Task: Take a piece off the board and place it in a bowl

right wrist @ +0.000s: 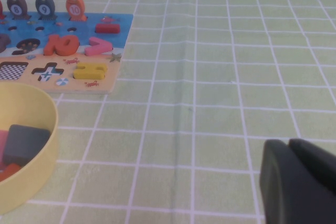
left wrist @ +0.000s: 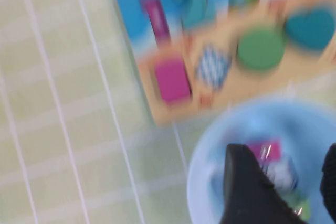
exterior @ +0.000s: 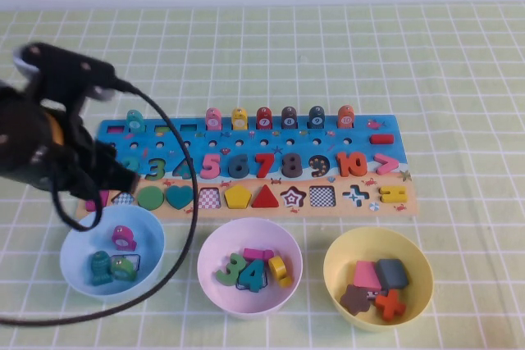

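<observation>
The left gripper (left wrist: 278,192) hovers over the light blue bowl (exterior: 75,272), jaws apart and holding nothing. A magenta peg (exterior: 100,269) lies inside, near the board (exterior: 246,165). The right gripper (right wrist: 296,182) sits low over the table (right wrist: 236,77), jaws closed, empty.

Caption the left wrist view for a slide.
Left gripper, open, above the light blue bowl beside the board; right gripper parked elsewhere.

On the board (exterior: 246,165) I can read the big coloured numbers 3, 5, 6, 7, 8, 9 and 10 and the signs >, = and +, and in the pink bowl (exterior: 249,266) lie a 3 and a 4.
</observation>
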